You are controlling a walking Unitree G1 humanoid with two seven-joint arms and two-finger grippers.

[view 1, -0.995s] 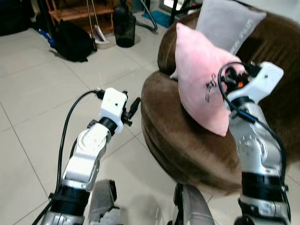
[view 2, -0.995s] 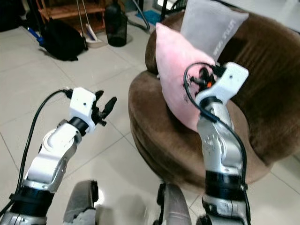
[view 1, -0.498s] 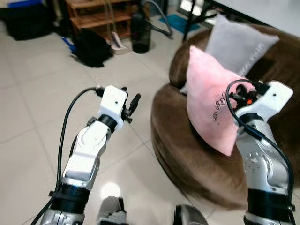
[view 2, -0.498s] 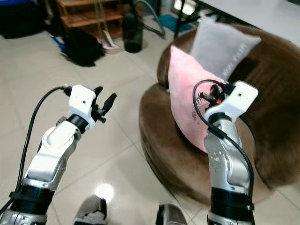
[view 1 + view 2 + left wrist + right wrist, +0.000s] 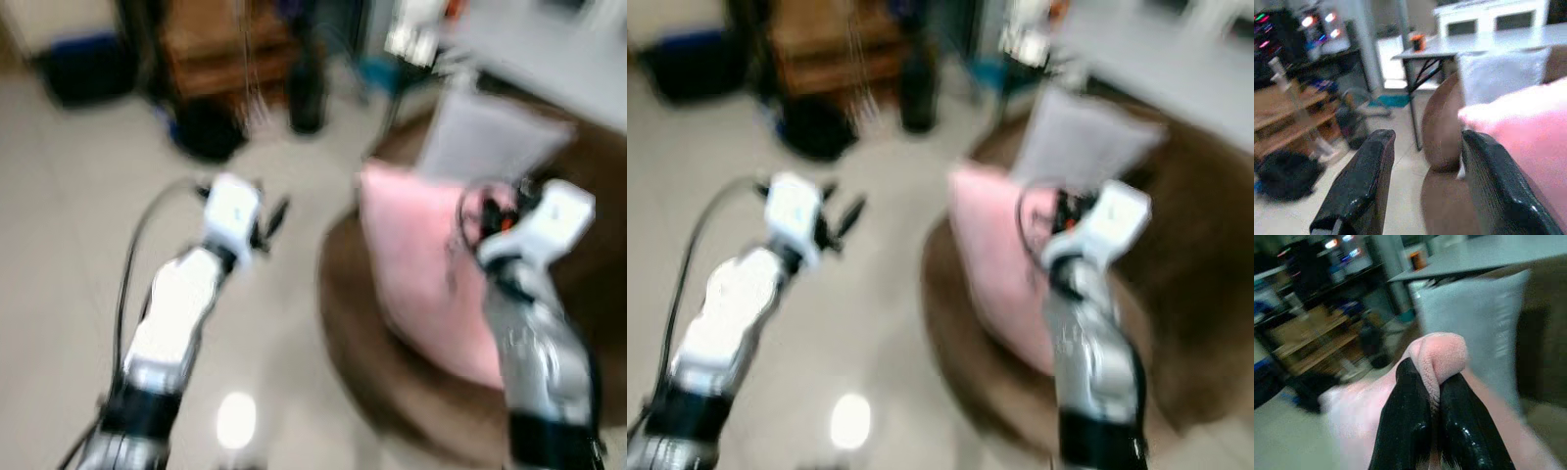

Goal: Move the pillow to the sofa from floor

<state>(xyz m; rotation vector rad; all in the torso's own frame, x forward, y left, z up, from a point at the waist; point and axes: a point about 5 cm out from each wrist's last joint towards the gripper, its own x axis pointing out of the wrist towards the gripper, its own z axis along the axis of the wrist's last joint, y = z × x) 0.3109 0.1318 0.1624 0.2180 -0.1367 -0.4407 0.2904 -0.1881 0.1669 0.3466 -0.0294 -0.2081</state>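
Pink fabric: the pillow (image 5: 421, 274) is hanging from my right gripper in front of the brown sofa (image 5: 392, 382), and I am reading it through heavy blur in both eye views. In the right wrist view a fold of it (image 5: 1442, 352) is bunching up between my two black fingers (image 5: 1405, 431).

Right gripper (image 5: 1432, 431): jaws clamped on that pink corner, arm raised over the sofa seat with the white wrist housing just in front of the pillow.

Left gripper (image 5: 1425, 186): jaws apart, gripping nothing, hanging over the tiled floor (image 5: 59, 245) beside the sofa. I am looking between its fingers (image 5: 1359, 186) at the sofa arm and the pillow's edge beyond.

Grey cushion (image 5: 485, 137): leaning against the sofa back, directly behind the pink pillow and clear of it.

White worktop (image 5: 1498, 41): standing behind the sofa on dark folding legs, with a small orange item (image 5: 1418, 41) on it near the edge.

Wooden shelf unit (image 5: 220, 49): across the floor, with a dark bag (image 5: 201, 127) lying in front of it and a dark bottle-shaped object (image 5: 306, 93) alongside; detail too smeared to itemise further.
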